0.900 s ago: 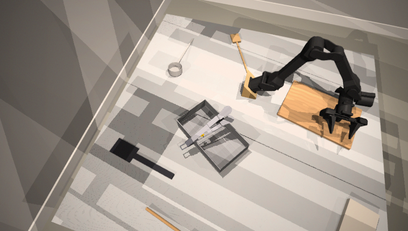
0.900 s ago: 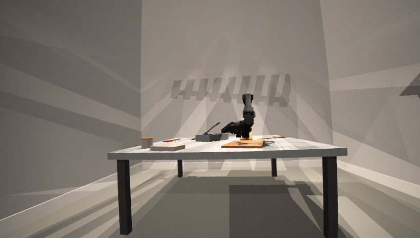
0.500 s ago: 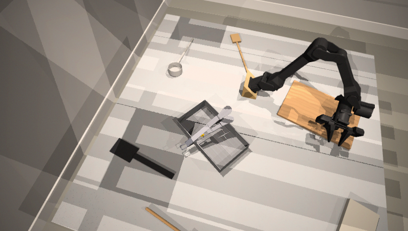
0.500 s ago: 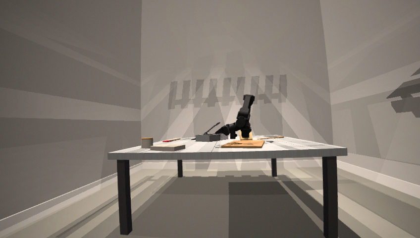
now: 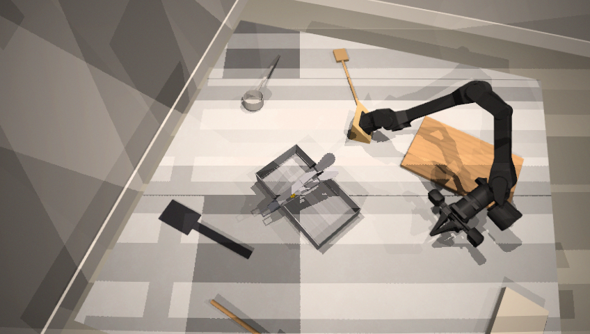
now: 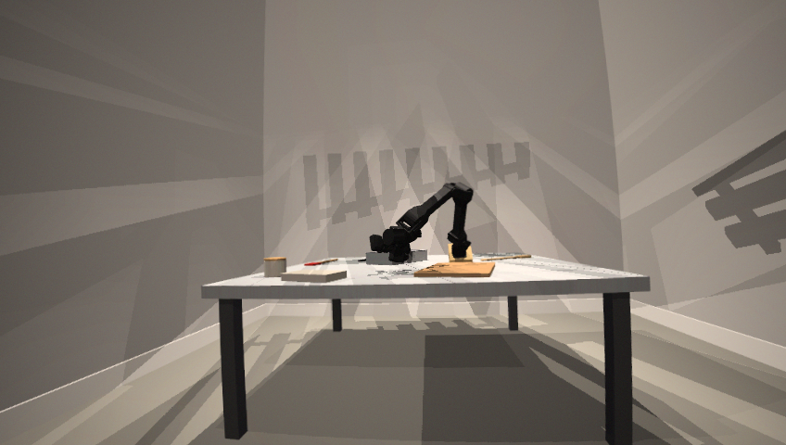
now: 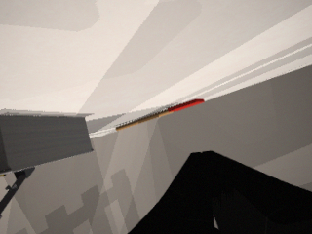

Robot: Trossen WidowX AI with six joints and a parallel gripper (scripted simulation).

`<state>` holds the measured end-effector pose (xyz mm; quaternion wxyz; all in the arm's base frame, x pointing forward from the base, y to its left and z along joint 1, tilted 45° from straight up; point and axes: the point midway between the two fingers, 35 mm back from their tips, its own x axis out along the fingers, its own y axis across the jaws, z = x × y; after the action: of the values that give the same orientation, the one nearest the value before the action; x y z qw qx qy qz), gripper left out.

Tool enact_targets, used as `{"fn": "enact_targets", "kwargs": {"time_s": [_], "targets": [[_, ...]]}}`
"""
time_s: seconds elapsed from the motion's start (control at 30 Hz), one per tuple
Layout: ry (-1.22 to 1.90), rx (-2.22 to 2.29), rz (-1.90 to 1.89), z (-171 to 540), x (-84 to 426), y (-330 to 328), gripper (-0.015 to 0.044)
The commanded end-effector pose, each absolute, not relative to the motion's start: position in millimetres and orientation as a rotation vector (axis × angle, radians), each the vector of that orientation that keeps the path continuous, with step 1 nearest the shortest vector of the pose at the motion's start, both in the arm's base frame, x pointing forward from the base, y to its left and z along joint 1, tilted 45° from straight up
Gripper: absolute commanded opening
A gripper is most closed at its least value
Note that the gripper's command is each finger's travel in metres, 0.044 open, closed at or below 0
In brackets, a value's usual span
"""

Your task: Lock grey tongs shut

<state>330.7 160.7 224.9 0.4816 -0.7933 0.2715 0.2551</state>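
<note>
The grey tongs (image 5: pixel 325 161) lie open across the grey roasting tin (image 5: pixel 339 232) (image 6: pixel 377 257) (image 7: pixel 46 138), with a small yellow mark near mid-length. A dark piece of the tongs (image 7: pixel 15 188) shows at the left edge of the wrist view. The wooden board (image 5: pixel 426 136) (image 6: pixel 462 269) lies flat to the right of the tin, partly under the arm. My gripper (image 5: pixel 431 234) (image 7: pixel 201 162) is shut and empty, its fingertips together. It is above the table in front of the board, well to the right of the tin and not touching the tongs.
A black spatula (image 5: pixel 177 217) lies left of the tin. A round cup with a handle (image 5: pixel 252 101) and a wooden spatula (image 5: pixel 340 55) are farther back. A beige block (image 5: pixel 517 310) (image 6: pixel 314 275), a cylinder (image 6: pixel 274 268) and a red-tipped stick (image 6: pixel 313 263) (image 7: pixel 187 104) are also on the table.
</note>
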Motion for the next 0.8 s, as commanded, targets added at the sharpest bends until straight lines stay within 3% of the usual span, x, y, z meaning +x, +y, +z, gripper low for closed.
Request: {"fn": "enact_targets", "kwargs": {"time_s": [0.0, 0.43, 0.77], "targets": [[0.87, -1.721, 0.644, 194, 353, 123, -0.015], [1.537, -0.516, 0.496, 84, 365, -32, -0.015], [1.721, 0.669, 0.174, 39, 328, -131, -0.015]]}}
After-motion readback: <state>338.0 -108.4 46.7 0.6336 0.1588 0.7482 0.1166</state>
